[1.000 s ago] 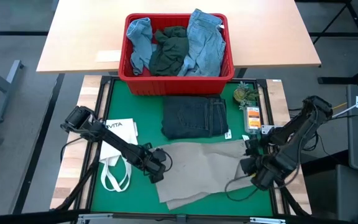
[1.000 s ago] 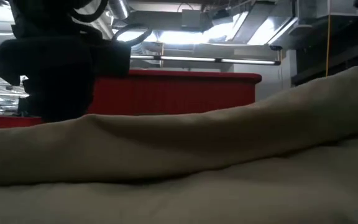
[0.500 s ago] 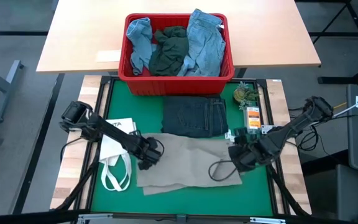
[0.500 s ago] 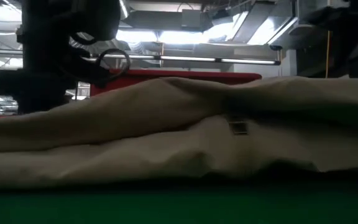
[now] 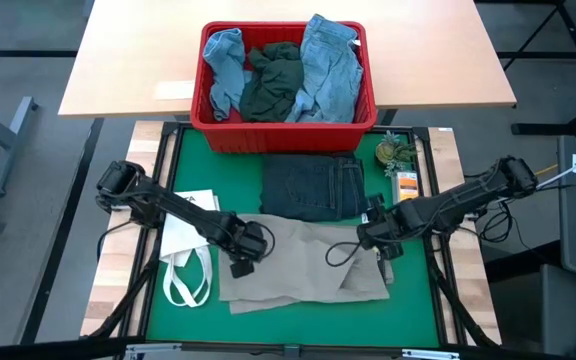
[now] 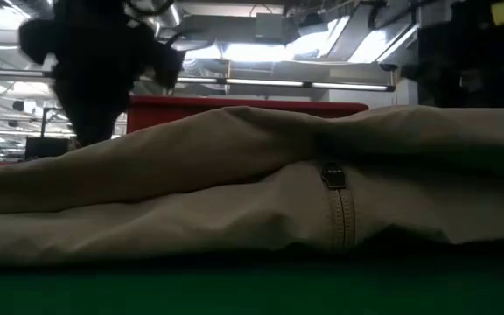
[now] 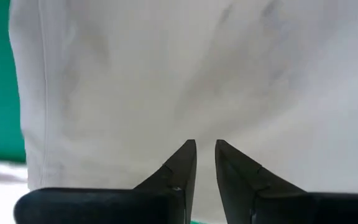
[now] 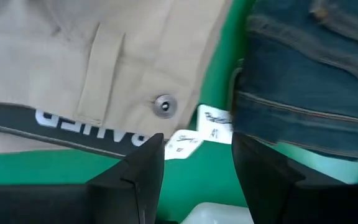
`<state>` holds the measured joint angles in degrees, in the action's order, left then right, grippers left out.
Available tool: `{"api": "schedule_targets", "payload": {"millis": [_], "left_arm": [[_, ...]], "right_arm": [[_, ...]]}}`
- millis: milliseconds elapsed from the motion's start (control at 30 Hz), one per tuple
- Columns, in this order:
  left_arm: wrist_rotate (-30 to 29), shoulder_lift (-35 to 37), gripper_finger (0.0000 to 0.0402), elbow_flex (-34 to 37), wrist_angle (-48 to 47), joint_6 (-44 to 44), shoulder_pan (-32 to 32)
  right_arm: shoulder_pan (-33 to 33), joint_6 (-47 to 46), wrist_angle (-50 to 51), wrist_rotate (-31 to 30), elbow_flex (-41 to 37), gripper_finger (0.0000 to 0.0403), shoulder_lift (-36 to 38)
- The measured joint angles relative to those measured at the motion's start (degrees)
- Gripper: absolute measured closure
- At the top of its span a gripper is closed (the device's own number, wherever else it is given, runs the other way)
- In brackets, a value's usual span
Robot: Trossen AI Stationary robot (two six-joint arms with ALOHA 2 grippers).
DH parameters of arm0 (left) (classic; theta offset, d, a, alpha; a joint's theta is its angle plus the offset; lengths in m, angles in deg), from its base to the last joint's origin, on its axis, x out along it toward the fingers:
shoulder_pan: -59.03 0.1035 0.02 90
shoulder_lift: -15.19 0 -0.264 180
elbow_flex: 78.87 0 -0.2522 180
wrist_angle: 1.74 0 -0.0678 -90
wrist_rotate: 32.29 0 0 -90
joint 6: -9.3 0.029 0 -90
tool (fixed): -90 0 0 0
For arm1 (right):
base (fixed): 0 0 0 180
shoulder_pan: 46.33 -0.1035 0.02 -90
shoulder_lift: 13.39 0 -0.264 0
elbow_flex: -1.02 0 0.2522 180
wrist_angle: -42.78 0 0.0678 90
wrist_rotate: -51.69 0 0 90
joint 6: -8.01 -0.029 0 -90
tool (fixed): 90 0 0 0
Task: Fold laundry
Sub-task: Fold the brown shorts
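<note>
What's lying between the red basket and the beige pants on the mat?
The folded dark jeans lie between the red basket and the beige pants, seen in the high view. Their near edge meets the pants' far edge.

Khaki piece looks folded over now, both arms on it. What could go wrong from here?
Two risks, judged from this moment:
1. The left gripper sits at the khaki garment's left edge beside the white tote bag; a drag outward may snag its handles.
2. The right gripper, fingers open, hovers by the paper tags and the folded jeans; closing there might catch a tag or disturb the jeans.
</note>
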<state>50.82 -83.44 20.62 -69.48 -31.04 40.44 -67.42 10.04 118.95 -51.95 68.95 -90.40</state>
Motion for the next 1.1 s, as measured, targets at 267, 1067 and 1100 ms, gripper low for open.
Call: {"api": "schedule_targets", "payload": {"millis": [267,1067,1100], "left_arm": [[0.7,0.1,0.0356,-4.0,11.3,0.1,-1.9],[-1.4,0.2,0.0357,-4.0,17.7,0.0,-7.1],[-1.4,0.2,0.0357,-4.0,17.7,0.0,-7.1]], "right_arm": [[0.9,4.7,-6.2,5.0,-3.7,0.0214,0.0],[0.8,17.2,-8.3,3.9,-7.9,0.0214,0.0],[0.8,17.8,-8.4,3.9,-7.9,0.0214,-0.1]]}}
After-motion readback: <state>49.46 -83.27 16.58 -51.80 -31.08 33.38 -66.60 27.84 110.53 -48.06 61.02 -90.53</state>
